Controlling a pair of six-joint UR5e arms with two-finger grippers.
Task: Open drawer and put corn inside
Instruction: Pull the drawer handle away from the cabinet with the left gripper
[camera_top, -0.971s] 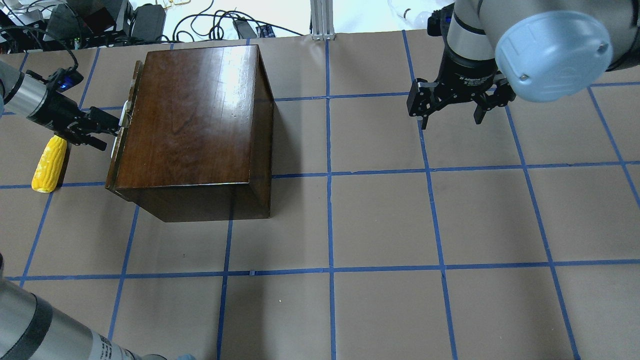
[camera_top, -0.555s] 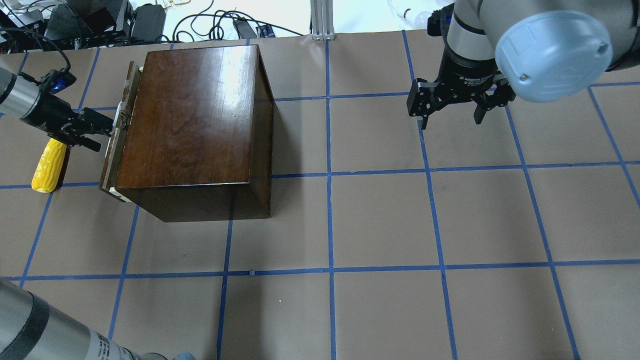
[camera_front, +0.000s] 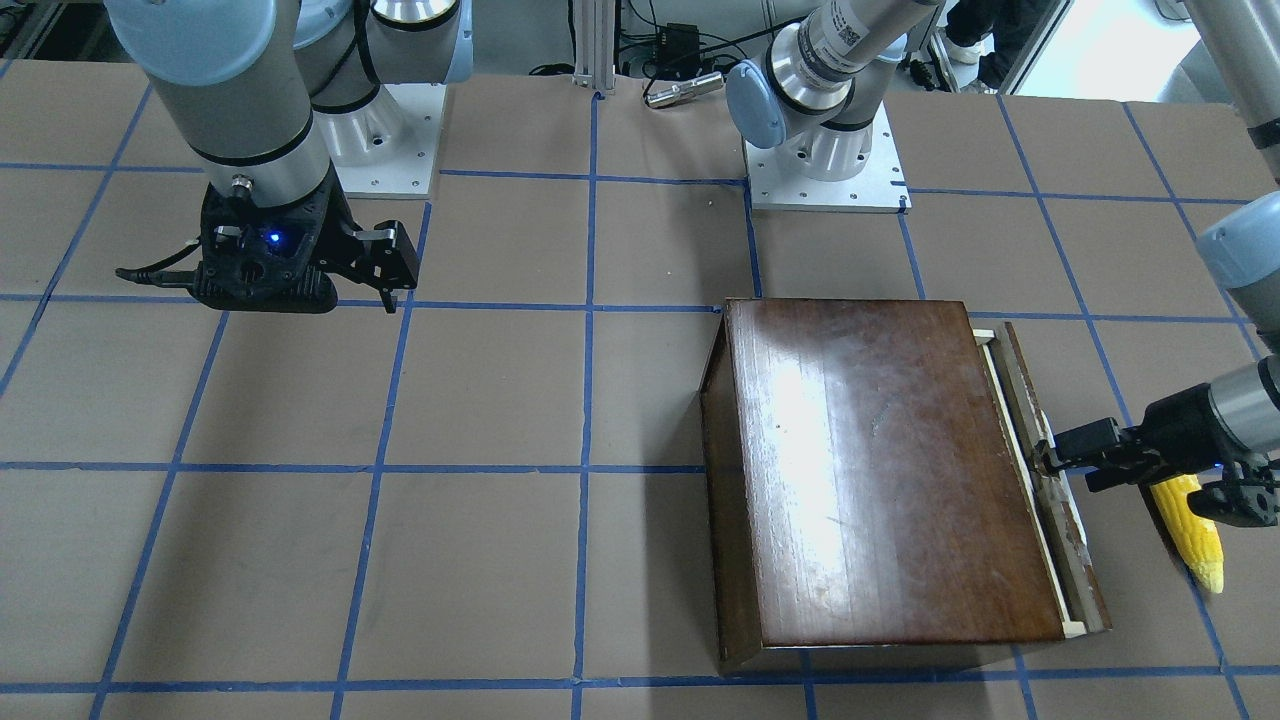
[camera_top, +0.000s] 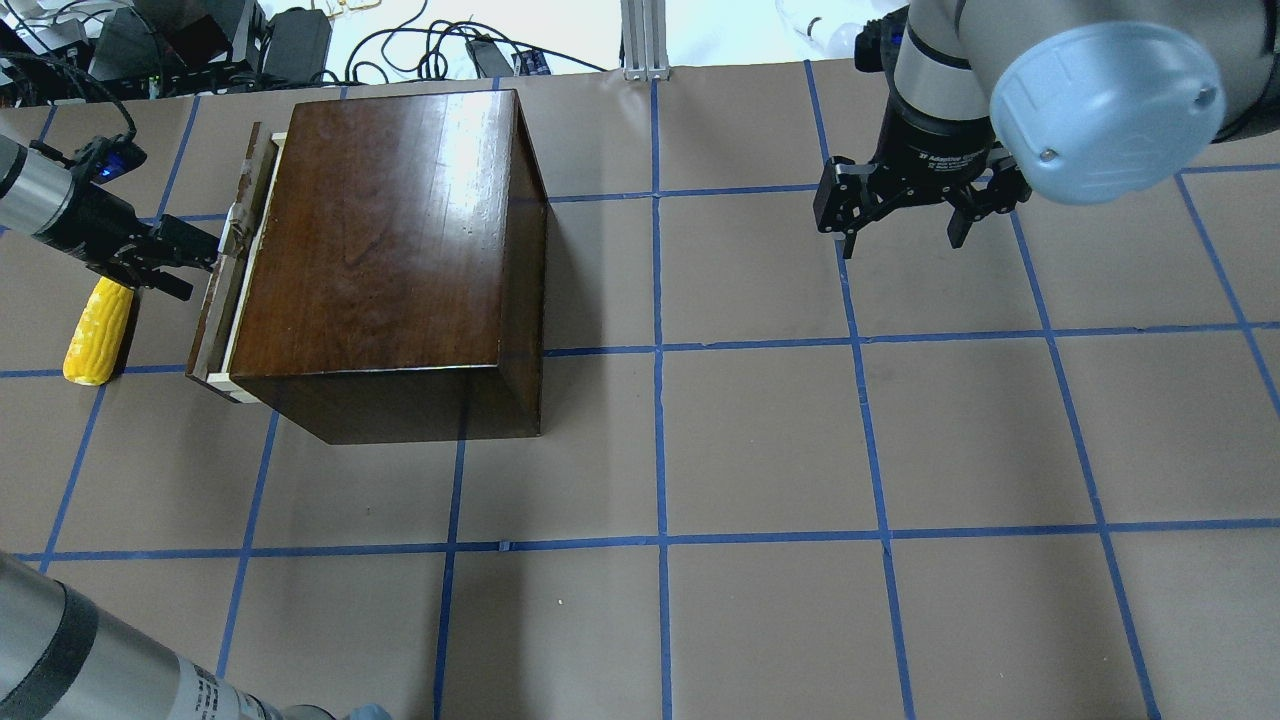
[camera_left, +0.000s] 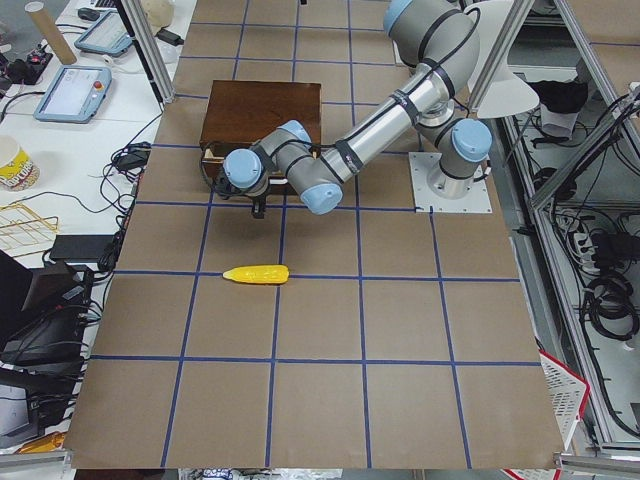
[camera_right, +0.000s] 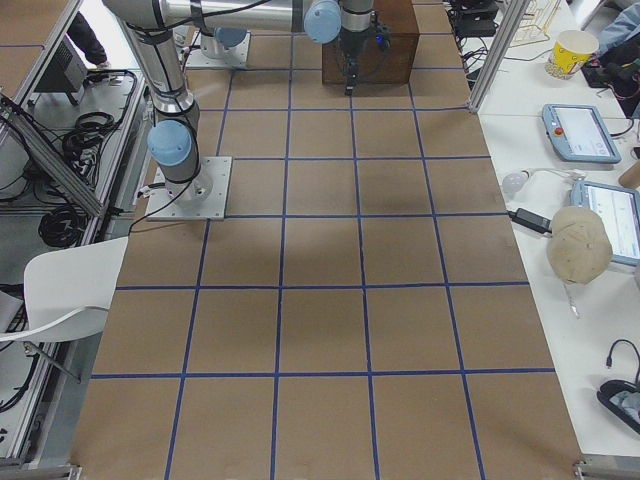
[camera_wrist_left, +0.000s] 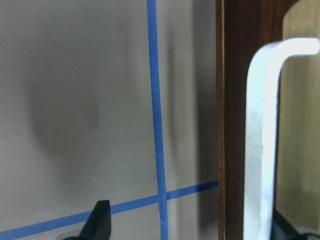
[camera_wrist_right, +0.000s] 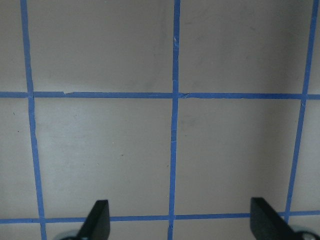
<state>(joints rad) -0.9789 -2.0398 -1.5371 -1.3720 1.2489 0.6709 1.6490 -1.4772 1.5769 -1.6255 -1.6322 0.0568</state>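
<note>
Dark-fronted pale wooden drawer (camera_top: 212, 330) barely open; left gripper (camera_top: 203, 270), spread, hooks its white handle (camera_wrist_left: 260, 150). Yellow corn cob (camera_top: 97, 335) untouched on table (camera_top: 760, 440); right gripper (camera_top: 902, 240) spread.

A robotics lab: table (camera_right: 320, 330) gridded with blue tape (camera_right: 283, 250), aluminium frame posts (camera_top: 640, 40), teach pendants (camera_right: 575, 132), loose cables (camera_top: 440, 45).

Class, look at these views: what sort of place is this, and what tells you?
Probably a robotics lab: robot arms bolted to a tape-gridded table, teach pendants on the side bench, cable clutter.
</note>
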